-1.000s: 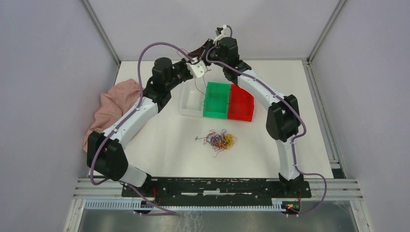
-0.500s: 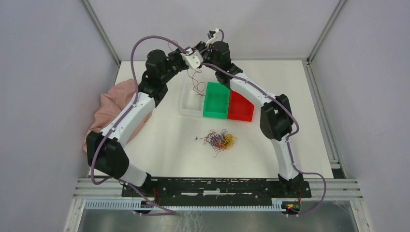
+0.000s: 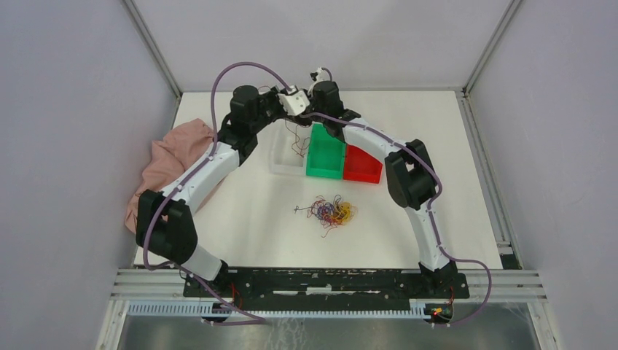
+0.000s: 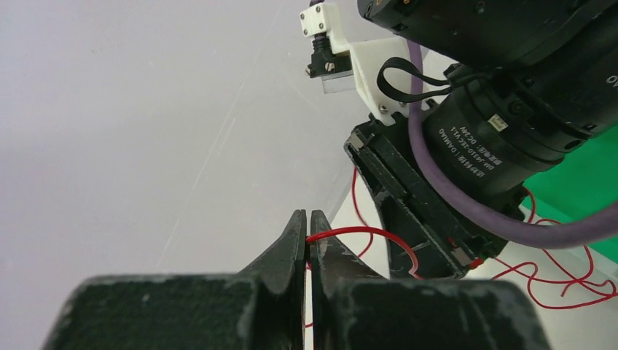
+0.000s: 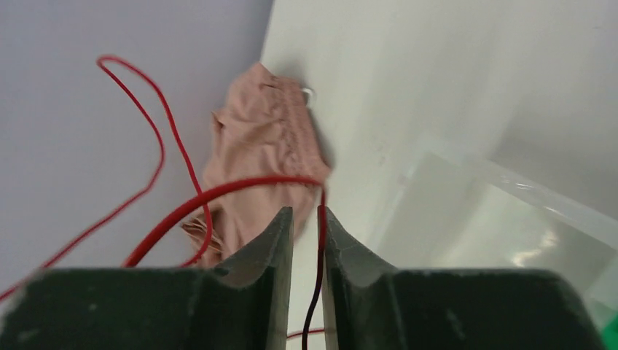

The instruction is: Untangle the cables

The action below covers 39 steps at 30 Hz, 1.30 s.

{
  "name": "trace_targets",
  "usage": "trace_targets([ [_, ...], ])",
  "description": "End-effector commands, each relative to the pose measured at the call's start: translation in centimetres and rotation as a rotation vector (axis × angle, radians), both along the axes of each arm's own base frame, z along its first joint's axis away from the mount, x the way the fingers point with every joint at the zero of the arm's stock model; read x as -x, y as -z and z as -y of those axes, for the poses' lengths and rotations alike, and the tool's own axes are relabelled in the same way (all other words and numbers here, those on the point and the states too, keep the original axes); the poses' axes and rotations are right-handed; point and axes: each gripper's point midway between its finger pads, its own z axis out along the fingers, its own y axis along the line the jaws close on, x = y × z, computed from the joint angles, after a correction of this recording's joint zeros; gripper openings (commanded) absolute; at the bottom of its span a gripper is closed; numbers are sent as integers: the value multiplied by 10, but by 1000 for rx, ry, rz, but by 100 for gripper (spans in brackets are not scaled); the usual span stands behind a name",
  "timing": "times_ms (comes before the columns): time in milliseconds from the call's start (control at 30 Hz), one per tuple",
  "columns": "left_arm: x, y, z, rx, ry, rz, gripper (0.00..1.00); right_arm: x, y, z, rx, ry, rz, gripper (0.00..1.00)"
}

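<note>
A fist-sized clump of red, yellow and purple cables (image 3: 331, 211) lies on the white table, mid-front. One red cable (image 3: 295, 138) is lifted out and dangles over the clear bin at the back. My left gripper (image 3: 304, 108) is shut on this red cable (image 4: 364, 232), pinched at the fingertips (image 4: 307, 219). My right gripper (image 3: 315, 117) is right beside it, and its black body (image 4: 437, 197) fills the left wrist view. The right jaws (image 5: 306, 215) stand slightly apart. The red cable (image 5: 218, 191) runs loosely down the gap against the right finger.
A clear bin (image 3: 286, 157), a green bin (image 3: 326, 153) and a red bin (image 3: 362, 164) stand in a row at the back. A pink cloth (image 3: 171, 164) lies at the left edge and also shows in the right wrist view (image 5: 270, 138). Enclosure walls surround the table.
Both grippers came down with the red cable over the clear bin. The right gripper dropped further than the left gripper. The clump on the table has not moved.
</note>
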Motion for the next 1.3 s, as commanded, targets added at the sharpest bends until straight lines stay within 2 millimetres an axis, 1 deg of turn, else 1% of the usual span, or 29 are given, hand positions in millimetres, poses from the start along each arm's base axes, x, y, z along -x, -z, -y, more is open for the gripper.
trace_targets([
  [0, -10, -12, -4, -21, -29, 63, 3, -2, 3, 33, 185, 10, 82, 33],
  [67, -8, -5, -4, -31, -23, 45, 3, 3, 9, 46, 254, -4, 91, 39],
  [167, -5, 10, -3, -40, -13, 7, 3, 16, 20, 63, 380, -35, 88, 46],
  [233, -4, 19, -4, -37, -16, -27, 3, 26, 26, 73, 449, -63, 97, 55],
  [300, -6, 25, -4, -34, -24, -50, 3, 32, 29, 83, 509, -79, 100, 66],
  [333, -7, 27, -4, -31, -29, -57, 3, 35, 31, 88, 541, -88, 96, 68],
  [400, -9, 30, -4, -25, -40, -76, 3, 38, 32, 97, 597, -99, 107, 69],
  [533, -10, 40, -5, -24, -53, -118, 3, 46, 27, 111, 660, -107, 118, 70],
  [600, -8, 45, -4, -20, -49, -135, 3, 51, 22, 120, 684, -92, 129, 70],
  [633, -7, 48, -3, -15, -47, -147, 3, 54, 16, 125, 693, -79, 141, 70],
  [700, -7, 52, -1, -8, -39, -168, 3, 60, 12, 139, 719, -55, 150, 69],
  [767, -4, 50, 4, 4, -13, -170, 3, 64, 7, 152, 711, -11, 162, 66],
  [800, -1, 46, 8, 10, 10, -165, 3, 64, 3, 157, 694, 13, 168, 63],
  [867, 8, 35, 15, 14, 66, -133, 3, 64, 3, 168, 667, 60, 162, 57],
  [933, 21, 16, 21, 8, 127, -54, 3, 60, -1, 173, 629, 92, 160, 55],
  [1033, 45, -8, 27, -27, 187, 93, 3, 56, 2, 177, 586, 113, 139, 55],
  [1133, 67, -33, 26, -19, 204, 206, 3, 55, 7, 177, 566, 121, 123, 55],
  [1167, 73, -34, 25, -22, 212, 216, 3, 54, 8, 177, 562, 123, 120, 55],
  [1267, 87, -30, 22, -33, 225, 198, 3, 54, 11, 181, 563, 131, 113, 55],
])
